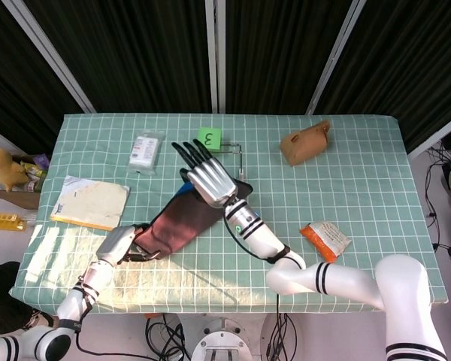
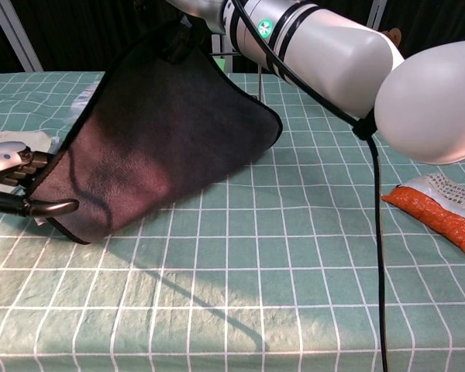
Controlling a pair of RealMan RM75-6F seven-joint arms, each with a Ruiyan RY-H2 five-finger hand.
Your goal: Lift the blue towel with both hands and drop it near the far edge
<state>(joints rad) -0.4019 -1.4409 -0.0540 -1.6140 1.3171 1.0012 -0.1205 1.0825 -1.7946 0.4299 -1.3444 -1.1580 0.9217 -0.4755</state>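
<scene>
The blue towel (image 1: 182,222) hangs in the air, stretched between my two hands, with its dark reddish underside facing up and a strip of blue at its upper edge. In the chest view the towel (image 2: 163,147) sags over the table. My right hand (image 1: 208,177) holds the upper corner above the table's middle, its fingers pointing toward the far edge. My left hand (image 1: 125,242) grips the lower corner near the front left, and in the chest view that left hand (image 2: 15,182) is low at the left edge.
A white packet (image 1: 146,150), a green card marked 3 (image 1: 209,138) and a thin metal stand (image 1: 239,162) lie toward the far edge. A brown pouch (image 1: 306,143) sits far right, an orange snack packet (image 1: 325,239) right, and a paper envelope (image 1: 90,201) left.
</scene>
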